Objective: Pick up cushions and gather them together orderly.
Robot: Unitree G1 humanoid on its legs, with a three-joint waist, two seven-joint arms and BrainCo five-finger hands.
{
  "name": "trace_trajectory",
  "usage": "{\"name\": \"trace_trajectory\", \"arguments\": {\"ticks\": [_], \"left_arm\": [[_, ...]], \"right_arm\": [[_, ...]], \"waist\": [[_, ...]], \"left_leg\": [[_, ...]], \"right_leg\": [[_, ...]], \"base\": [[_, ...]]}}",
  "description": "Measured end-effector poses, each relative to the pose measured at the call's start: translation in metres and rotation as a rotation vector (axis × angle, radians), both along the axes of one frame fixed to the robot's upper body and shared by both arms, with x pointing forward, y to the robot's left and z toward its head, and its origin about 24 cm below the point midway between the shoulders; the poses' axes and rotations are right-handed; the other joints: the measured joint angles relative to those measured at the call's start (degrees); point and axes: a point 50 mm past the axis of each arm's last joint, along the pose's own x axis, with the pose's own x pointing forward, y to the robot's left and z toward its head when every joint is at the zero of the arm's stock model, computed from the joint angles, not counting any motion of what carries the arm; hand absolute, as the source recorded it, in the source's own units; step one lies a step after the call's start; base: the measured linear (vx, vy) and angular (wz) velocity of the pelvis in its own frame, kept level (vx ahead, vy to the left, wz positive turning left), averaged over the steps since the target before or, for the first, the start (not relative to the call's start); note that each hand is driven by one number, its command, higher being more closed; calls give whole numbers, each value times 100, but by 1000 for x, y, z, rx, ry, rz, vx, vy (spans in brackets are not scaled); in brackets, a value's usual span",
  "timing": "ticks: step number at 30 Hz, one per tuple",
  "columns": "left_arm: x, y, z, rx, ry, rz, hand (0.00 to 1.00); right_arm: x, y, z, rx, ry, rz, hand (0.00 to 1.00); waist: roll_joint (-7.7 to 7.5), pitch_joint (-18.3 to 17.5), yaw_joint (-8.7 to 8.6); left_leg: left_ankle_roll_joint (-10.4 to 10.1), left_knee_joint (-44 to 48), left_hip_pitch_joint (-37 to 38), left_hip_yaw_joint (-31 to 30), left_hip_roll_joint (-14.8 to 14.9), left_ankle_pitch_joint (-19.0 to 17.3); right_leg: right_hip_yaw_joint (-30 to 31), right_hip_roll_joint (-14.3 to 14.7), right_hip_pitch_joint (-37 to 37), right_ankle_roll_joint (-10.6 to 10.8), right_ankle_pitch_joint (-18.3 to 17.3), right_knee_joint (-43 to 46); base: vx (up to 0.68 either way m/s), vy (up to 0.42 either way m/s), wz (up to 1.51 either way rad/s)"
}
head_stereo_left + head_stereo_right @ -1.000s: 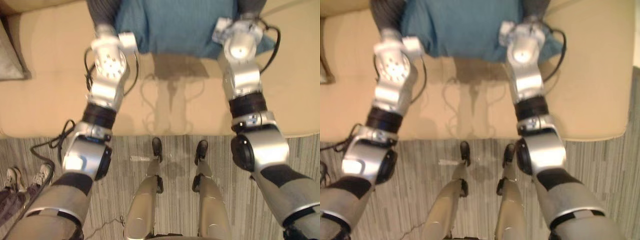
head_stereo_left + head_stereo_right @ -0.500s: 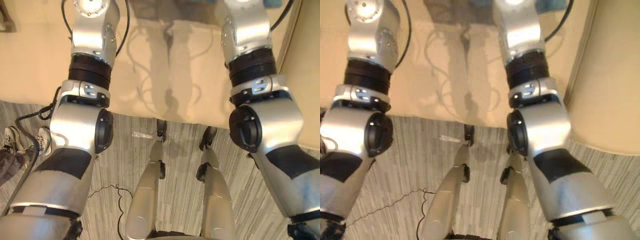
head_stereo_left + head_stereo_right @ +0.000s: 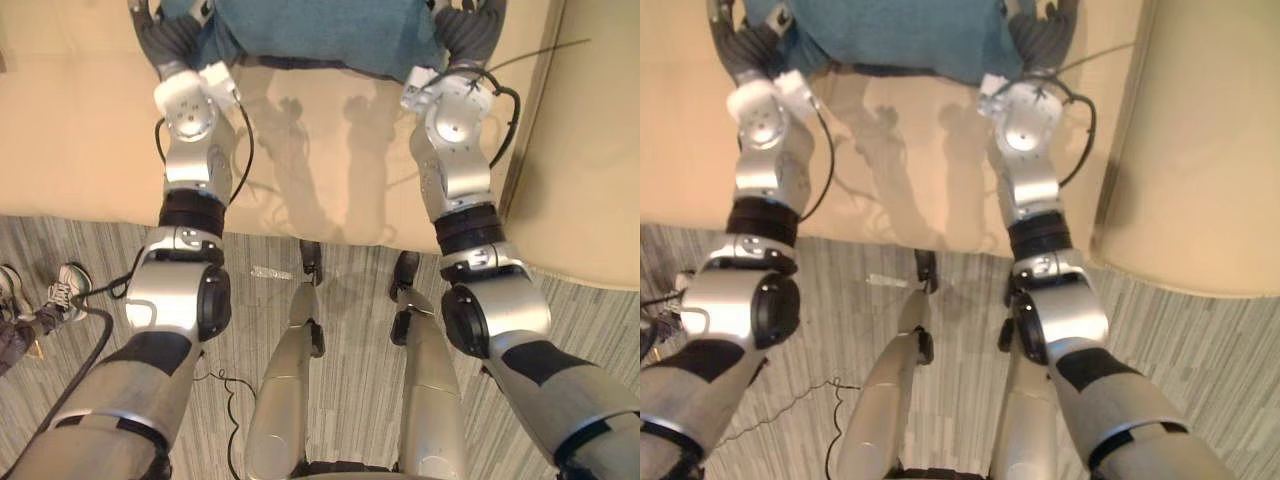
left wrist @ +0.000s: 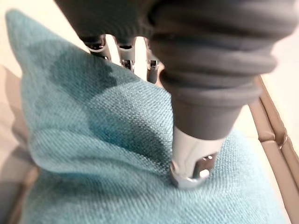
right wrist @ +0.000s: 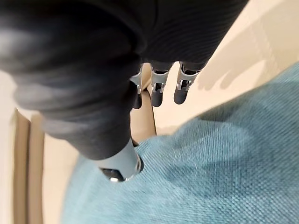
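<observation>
A teal cushion (image 3: pixel 320 28) lies on the beige sofa seat (image 3: pixel 90 130), close to the sofa's right armrest. My left hand (image 3: pixel 172 35) is at the cushion's left side and my right hand (image 3: pixel 470 30) at its right side. In the left wrist view the fingers (image 4: pixel 124 46) stretch straight past the cushion's (image 4: pixel 93 140) edge, and the thumb (image 4: pixel 190 161) rests on the fabric. In the right wrist view the straight fingers (image 5: pixel 161 88) hover over the seat, with the thumb (image 5: pixel 119 165) at the cushion's (image 5: pixel 210 177) edge. Neither hand grips the cloth.
The sofa's beige armrest (image 3: pixel 590 150) rises right of the cushion. The seat's front edge (image 3: pixel 280 225) runs just ahead of my legs, above a striped grey floor (image 3: pixel 350 380). A person's shoe (image 3: pixel 62 288) stands on the floor at the far left.
The whole view has swung, bringing the right armrest into sight beside the cushion. Both arms still reach to the cushion's two sides.
</observation>
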Motion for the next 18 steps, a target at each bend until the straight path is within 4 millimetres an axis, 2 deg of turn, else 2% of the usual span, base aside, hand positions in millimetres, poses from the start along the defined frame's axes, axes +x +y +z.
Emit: {"name": "trace_trajectory", "arguments": {"ticks": [1, 4, 6, 8, 11, 12, 13, 14, 16, 17, 18], "left_arm": [[-3, 5, 2, -7, -18, 6, 0], [-12, 16, 7, -19, -75, 15, 0], [-19, 25, 2, -5, -111, 25, 0], [-29, 32, -7, 26, -136, 42, 0], [-44, 43, -40, 76, -123, 54, 0], [-52, 49, -68, 101, -66, 53, 0], [-56, 51, -84, 110, -24, 46, 0], [-65, 52, -125, 118, 89, 27, 0], [-78, 47, -173, 100, 225, -12, 0], [-96, 38, -217, 77, 356, -58, 0], [-101, 36, -227, 72, 390, -70, 0]], "right_arm": [[-3, -3, -1, -2, -14, 0, 0], [-14, -21, -2, -27, -71, -31, 0], [-20, -33, -9, -50, -92, -55, 0], [-29, -42, -26, -81, -87, -66, 0], [-42, -52, -70, -147, -19, -61, 0], [-47, -53, -104, -195, 75, -32, 0], [-51, -52, -122, -215, 128, -11, 0], [-61, -53, -160, -239, 243, 30, 0], [-75, -52, -198, -255, 367, 76, 0], [-90, -52, -230, -256, 476, 113, 0], [-93, -52, -238, -254, 505, 121, 0]], "waist": [[-52, 31, 4], [-53, 31, -35], [-59, 28, -54], [-109, 2, -82], [-194, -50, -117], [-283, -120, -138], [-336, -180, -147], [-416, -321, -186], [-473, -488, -223], [-493, -638, -234], [-502, -669, -235]], "left_leg": [[0, 0, 52, 81, 29, 0], [4, -1, 164, 111, 96, -3], [31, -2, 350, 180, 121, -25], [129, -3, 600, 254, 131, -123], [175, -3, 1017, 326, 183, -228], [161, -3, 1215, 356, 224, -278], [166, -3, 1304, 361, 238, -311], [160, -2, 1470, 347, 252, -350], [129, 0, 1649, 332, 252, -402], [119, 0, 1828, 319, 247, -471], [131, 0, 1883, 321, 245, -487]], "right_leg": [[60, 42, 25, 0, 0, -1], [73, 107, 127, 0, 0, -4], [109, 145, 308, 0, -1, -41], [111, 161, 585, -49, -108, -137], [99, 215, 1028, -62, -135, -266], [94, 258, 1262, -69, -142, -361], [78, 268, 1362, -85, -161, -390], [39, 277, 1565, -81, -213, -436], [10, 278, 1783, -59, -249, -510], [-15, 280, 2029, -32, -266, -629], [-14, 282, 2099, -27, -269, -663]], "base": [[-49, -48, -16], [-55, -49, -9], [-51, -35, -14], [-50, -32, -16], [-18, -35, -13], [14, -37, -11], [53, -64, -4], [65, -56, 5], [106, -45, 7], [147, -30, 4], [187, -28, 0]]}}
